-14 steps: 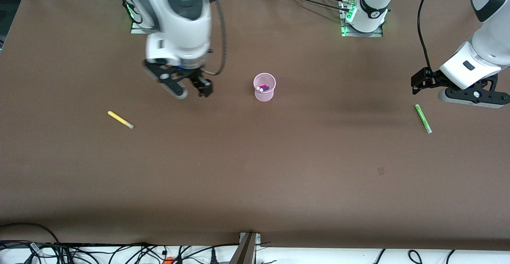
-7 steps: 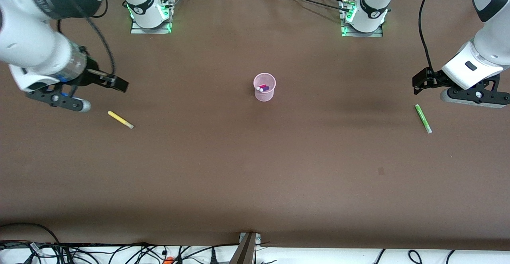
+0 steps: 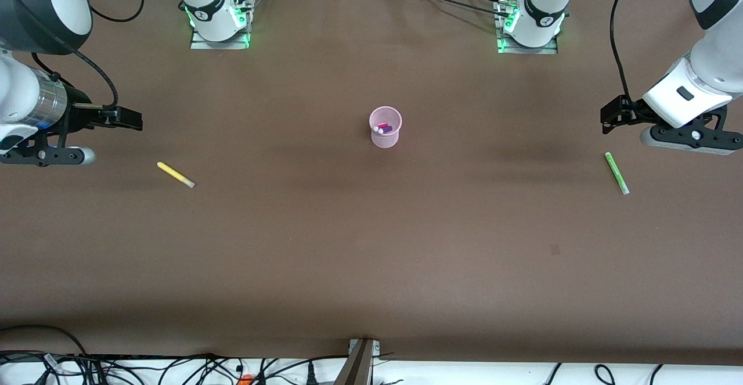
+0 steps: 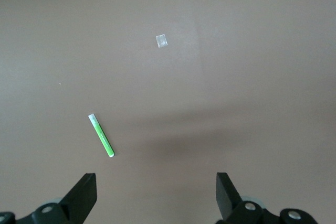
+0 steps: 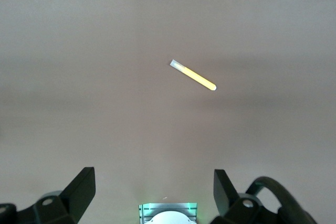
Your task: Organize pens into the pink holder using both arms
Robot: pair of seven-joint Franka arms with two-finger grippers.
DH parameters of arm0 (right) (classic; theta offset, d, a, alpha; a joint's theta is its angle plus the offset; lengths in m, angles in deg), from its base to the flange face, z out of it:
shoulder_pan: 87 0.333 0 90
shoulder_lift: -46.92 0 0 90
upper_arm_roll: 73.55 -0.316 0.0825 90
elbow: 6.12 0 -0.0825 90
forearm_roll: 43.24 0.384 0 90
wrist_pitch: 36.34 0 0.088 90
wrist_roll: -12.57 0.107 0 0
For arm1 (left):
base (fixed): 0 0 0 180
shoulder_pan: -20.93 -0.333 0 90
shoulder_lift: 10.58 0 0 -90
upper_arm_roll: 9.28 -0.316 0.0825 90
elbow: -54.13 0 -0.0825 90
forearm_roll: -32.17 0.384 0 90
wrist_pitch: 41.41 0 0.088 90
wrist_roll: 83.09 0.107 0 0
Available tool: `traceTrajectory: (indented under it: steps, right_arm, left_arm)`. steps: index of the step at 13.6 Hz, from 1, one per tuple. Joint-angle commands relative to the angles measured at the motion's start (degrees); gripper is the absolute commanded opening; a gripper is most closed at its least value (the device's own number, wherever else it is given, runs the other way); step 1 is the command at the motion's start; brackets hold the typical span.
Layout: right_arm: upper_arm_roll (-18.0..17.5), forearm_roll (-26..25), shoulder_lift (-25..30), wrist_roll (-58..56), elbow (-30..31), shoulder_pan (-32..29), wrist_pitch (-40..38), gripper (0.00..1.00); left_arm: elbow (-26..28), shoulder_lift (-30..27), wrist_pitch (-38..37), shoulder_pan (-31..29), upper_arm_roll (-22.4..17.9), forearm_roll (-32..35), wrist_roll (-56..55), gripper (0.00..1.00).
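Observation:
The pink holder [image 3: 385,134] stands mid-table with the magenta pen [image 3: 381,125] and the dark purple pen [image 3: 386,129] in it. The yellow pen [image 3: 176,175] lies flat toward the right arm's end and also shows in the right wrist view [image 5: 193,75]. The green pen [image 3: 616,173] lies flat toward the left arm's end and also shows in the left wrist view [image 4: 101,136]. My right gripper [image 3: 42,157] [image 5: 155,192] is open and empty, over the table near the yellow pen. My left gripper [image 3: 691,140] [image 4: 156,198] is open and empty, over the table beside the green pen.
The arms' bases [image 3: 219,19] [image 3: 528,22] stand along the table edge farthest from the front camera. A small pale mark [image 3: 555,249] [image 4: 161,41] is on the brown table cover. Cables [image 3: 174,367] lie along the edge nearest the front camera.
My right arm has swung from beside the pink holder out to the right arm's end of the table, near the yellow pen. My left arm has hardly moved.

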Motion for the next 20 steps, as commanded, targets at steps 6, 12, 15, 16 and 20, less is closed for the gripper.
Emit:
traceTrajectory:
  steps: [6, 12, 15, 16, 20]
  right_arm:
    - [0.4, 0.9, 3.4, -1.2, 3.6, -0.7, 5.9, 0.99]
    - [-17.5, 0.1, 8.5, -1.1, 11.0, -18.1, 11.6, 0.99]
    - [-24.1, 0.0, 9.7, -0.4, 12.8, -24.9, 13.2, 0.99]
    - [-24.2, 0.0, 9.7, -0.1, 12.6, -25.2, 13.0, 0.99]
    - [-23.6, -0.2, 9.3, 0.7, 11.6, -25.3, 12.9, 0.99]
  left_arm:
    - [0.0, -1.4, -1.0, -0.1, -0.4, 0.2, 0.2, 1.00]
    - [-0.1, -1.4, -0.7, -0.1, -0.5, 0.2, 0.3, 1.00]
    - [-2.4, -0.3, -0.7, 0.0, -0.5, 0.2, 0.1, 1.00]
    - [-3.1, 0.1, -0.7, -0.1, -0.5, 0.2, 0.1, 1.00]
    - [-3.6, 0.1, -0.8, 0.0, -0.4, 0.2, 0.5, 1.00]
